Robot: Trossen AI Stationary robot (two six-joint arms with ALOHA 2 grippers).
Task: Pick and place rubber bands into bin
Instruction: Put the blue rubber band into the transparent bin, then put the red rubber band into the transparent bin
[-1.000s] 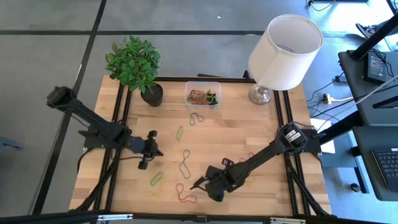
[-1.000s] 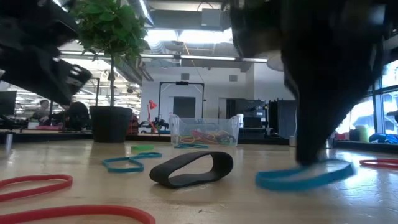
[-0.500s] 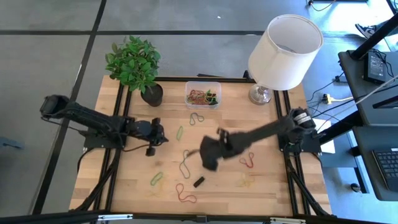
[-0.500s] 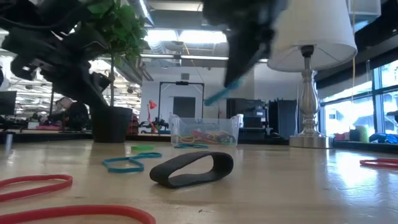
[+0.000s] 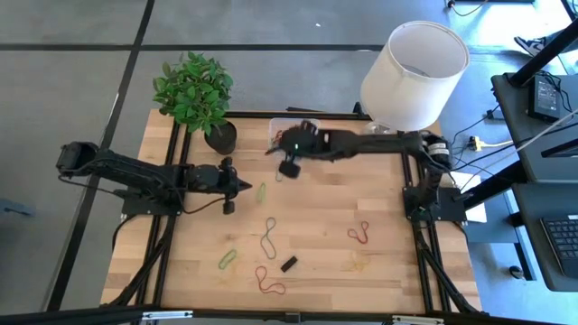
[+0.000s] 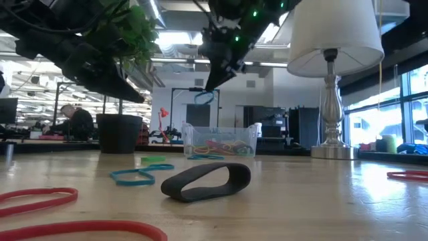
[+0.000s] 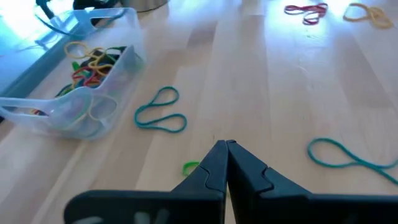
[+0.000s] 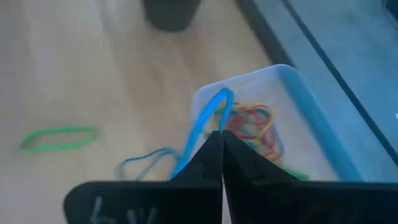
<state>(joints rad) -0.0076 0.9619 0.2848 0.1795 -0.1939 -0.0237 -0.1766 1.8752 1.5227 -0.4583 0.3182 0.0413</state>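
Bands lay loose over the counter (image 5: 379, 208), with a teal one (image 5: 268, 236) near the middle, a red one (image 5: 268, 283) at 6 o'clock and another red one (image 5: 359, 233) toward 4 o'clock, while a heap of them sat in the bin (image 5: 312, 135) at 12 o'clock. Right hand (image 8: 221, 134) hung above the bin's near edge, its fingers pressed together on a blue band (image 8: 200, 130) that dangled from them. Left hand (image 7: 226, 145), fingers closed on nothing, hovered low at 9 o'clock with a green band (image 7: 189, 167) just under its tips.
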